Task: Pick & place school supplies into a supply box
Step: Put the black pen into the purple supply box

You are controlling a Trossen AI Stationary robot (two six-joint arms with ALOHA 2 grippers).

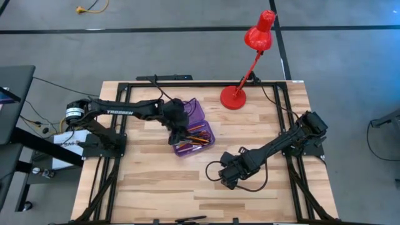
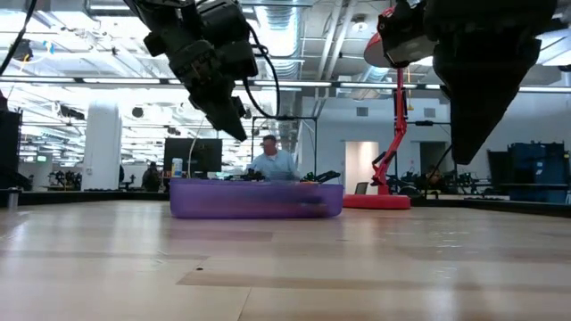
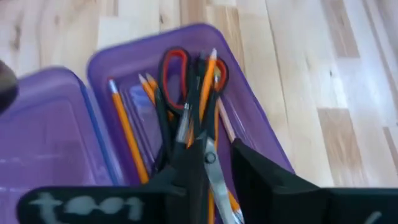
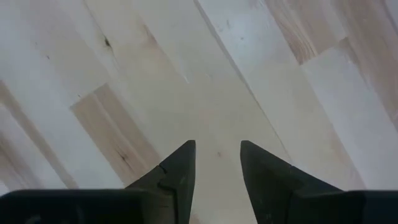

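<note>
The purple supply box (image 1: 199,128) sits open near the middle of the wooden table (image 1: 156,181). Inside it lie orange pencils (image 3: 127,134), black pens (image 3: 163,134) and red-handled scissors (image 3: 177,78).

The left gripper (image 1: 178,134) hangs just over the box, at its 9 o'clock edge, with its fingers apart and holding nothing. White letters on the left arm read "TROSSEN" (image 1: 119,112).

The right gripper (image 1: 226,177) waits over bare wood at about 5 o'clock from the box, fingers a little apart and empty.

A red lamp (image 1: 234,97) stands at 1 o'clock from the box.
</note>
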